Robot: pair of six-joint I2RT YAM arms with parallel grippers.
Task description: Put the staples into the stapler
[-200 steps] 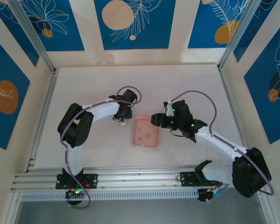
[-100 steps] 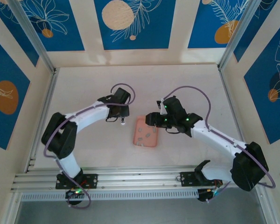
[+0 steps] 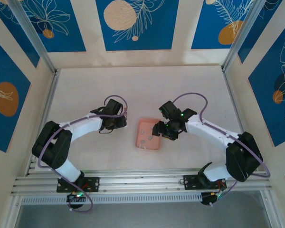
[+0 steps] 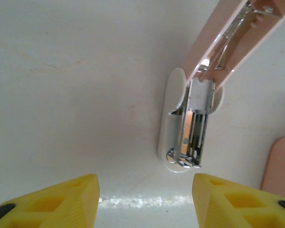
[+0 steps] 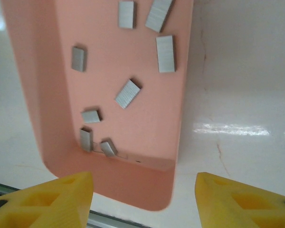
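With the stapler (image 4: 190, 128) lying flipped open at 1 o'clock of the left gripper (image 4: 142, 204) and the staples (image 5: 128, 93) sitting loose in the pink tray (image 5: 42, 95) at 12 o'clock of the right gripper (image 5: 142, 204), both grippers are hovering spread and empty, leaving, I judge, all the loading undone.

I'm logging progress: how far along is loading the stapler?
Done: the stapler lies flipped open on the table. In hand: nothing; the right gripper hovers open over the staples in the pink tray, the left gripper open by the stapler. Left: pick a strip, slide it in, close.
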